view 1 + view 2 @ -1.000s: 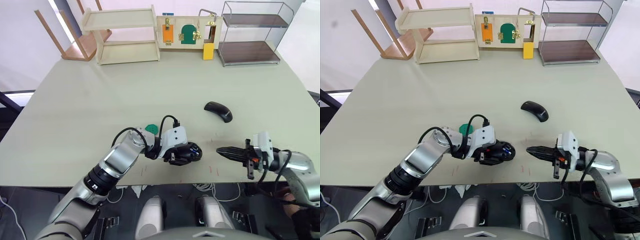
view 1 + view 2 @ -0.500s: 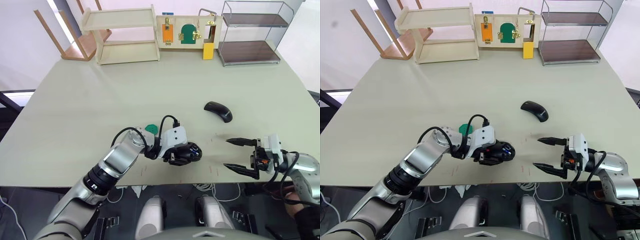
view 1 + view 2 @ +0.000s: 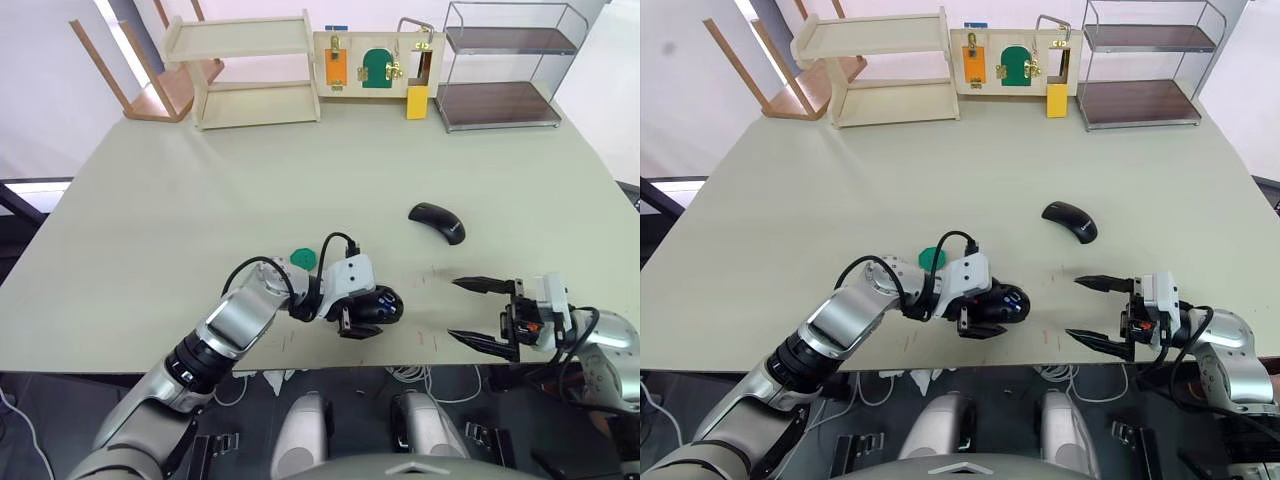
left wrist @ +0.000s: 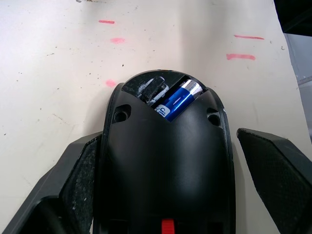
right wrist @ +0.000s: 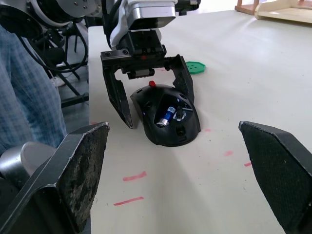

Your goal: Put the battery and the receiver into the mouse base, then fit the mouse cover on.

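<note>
The mouse cover (image 3: 437,222) lies on the desk (image 3: 300,180), past the wide-open, empty right end effector (image 3: 482,315), the nearer one. The open left end effector (image 3: 980,315) straddles the mouse base (image 5: 168,122), battery (image 4: 178,99) inside.

mouse base (image 4: 165,165) rear cut off at frame edge, battery (image 4: 176,100) half tucked under shell (label unreadable)

Looks like a robotics test lab. Pale worktop (image 3: 300,170) with red tape marks (image 4: 243,56); at 12 o'clock a practice board (image 3: 372,63) with latches and small doors, at 11 a bare wooden shelf (image 3: 245,70), at 1 a wire rack (image 3: 505,65). Plain white walls behind.
</note>
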